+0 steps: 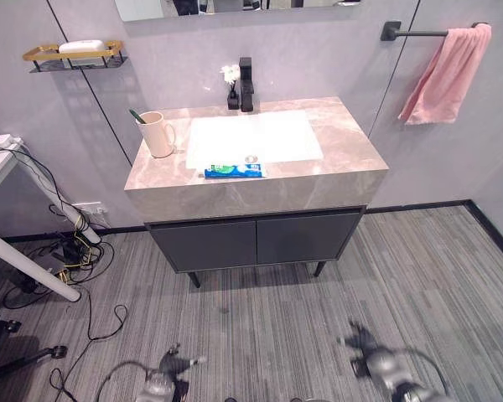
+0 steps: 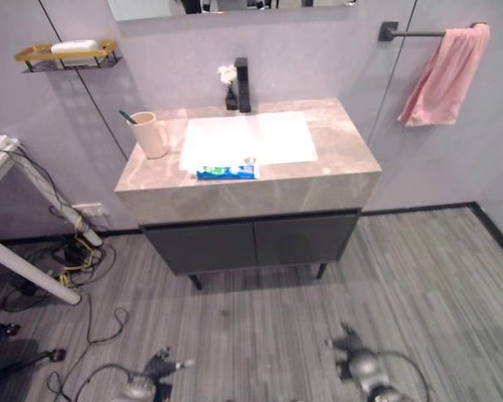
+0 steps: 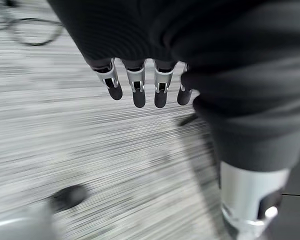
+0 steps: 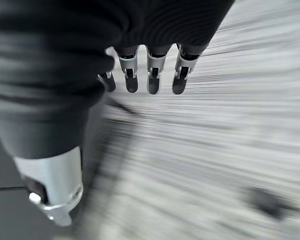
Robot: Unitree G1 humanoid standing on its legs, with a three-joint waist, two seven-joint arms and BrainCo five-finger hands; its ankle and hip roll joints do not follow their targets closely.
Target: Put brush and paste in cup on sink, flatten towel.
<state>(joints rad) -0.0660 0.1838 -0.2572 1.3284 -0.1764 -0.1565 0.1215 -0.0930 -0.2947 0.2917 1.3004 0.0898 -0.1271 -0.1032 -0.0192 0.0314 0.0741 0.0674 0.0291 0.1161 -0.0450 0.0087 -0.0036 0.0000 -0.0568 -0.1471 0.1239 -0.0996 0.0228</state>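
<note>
Both hands hang low by the floor, well short of the sink point(image 1: 344, 151) — left hand point(image 1: 163, 378) and right hand point(image 1: 377, 362) w/ fingers straight, empty. One towel point(image 1: 447, 74), soft, bunched on the bar up right of the right hand — prob. grab an edge. One cup point(image 1: 158, 134), brush point(image 1: 137, 115) already inside. One paste point(image 1: 233, 171) at the front edge, light, slick; pinch mid-body.

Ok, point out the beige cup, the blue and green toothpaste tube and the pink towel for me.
Beige cup point(image 1: 158, 134), left eye view, on the middle of its side wall.
Blue and green toothpaste tube point(image 1: 233, 171), left eye view, on the middle of the tube.
Pink towel point(image 1: 448, 75), left eye view, on the hanging cloth below the bar.
</note>
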